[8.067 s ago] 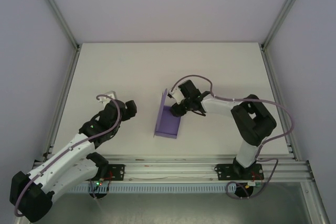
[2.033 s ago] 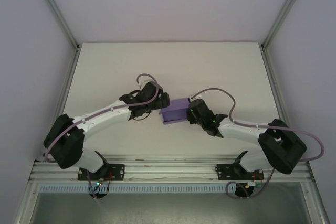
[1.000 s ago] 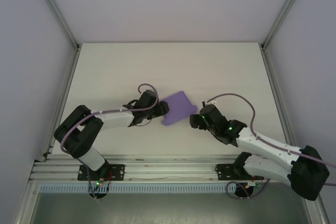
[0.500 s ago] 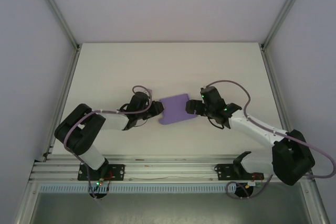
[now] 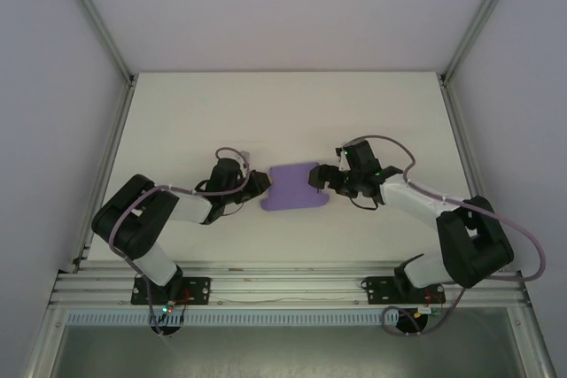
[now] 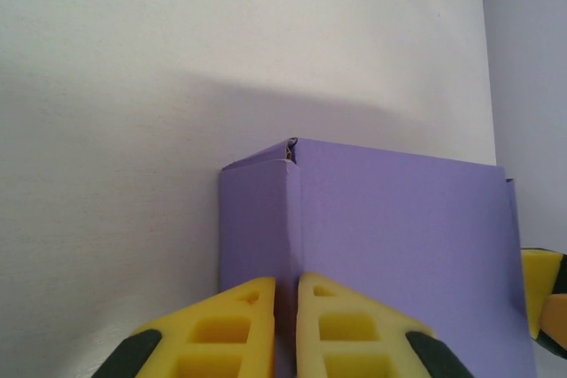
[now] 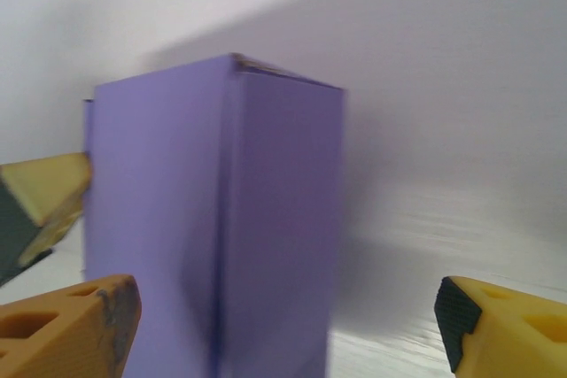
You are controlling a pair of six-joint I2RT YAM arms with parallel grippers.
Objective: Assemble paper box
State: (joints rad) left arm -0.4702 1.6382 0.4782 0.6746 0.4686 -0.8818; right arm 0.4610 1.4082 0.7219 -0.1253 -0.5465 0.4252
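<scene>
- Left wrist: the left pincer (image 6: 285,307) has its yellow fingers (image 6: 244,329) drawn almost together, nipping a thin folded edge of the paper box (image 6: 390,245). I judge this grip is there to steady the box at its left end.
- Right wrist: the right pincer (image 7: 283,298) stands wide apart with a corner of the purple box rising between its tips. Whether either tip touches the card I cannot tell. It looks poised to press or close a panel from the right end.
- Top external: the box lies low on the counter (image 5: 221,112), about mid-width, directly between the two pincers, and the arms reach in from opposite sides.
- The counter is matte white. Pale walls (image 5: 53,86) and slanting metal frame posts (image 5: 93,15) enclose it, and a rail (image 5: 283,282) carrying the arm bases runs along the near edge.
</scene>
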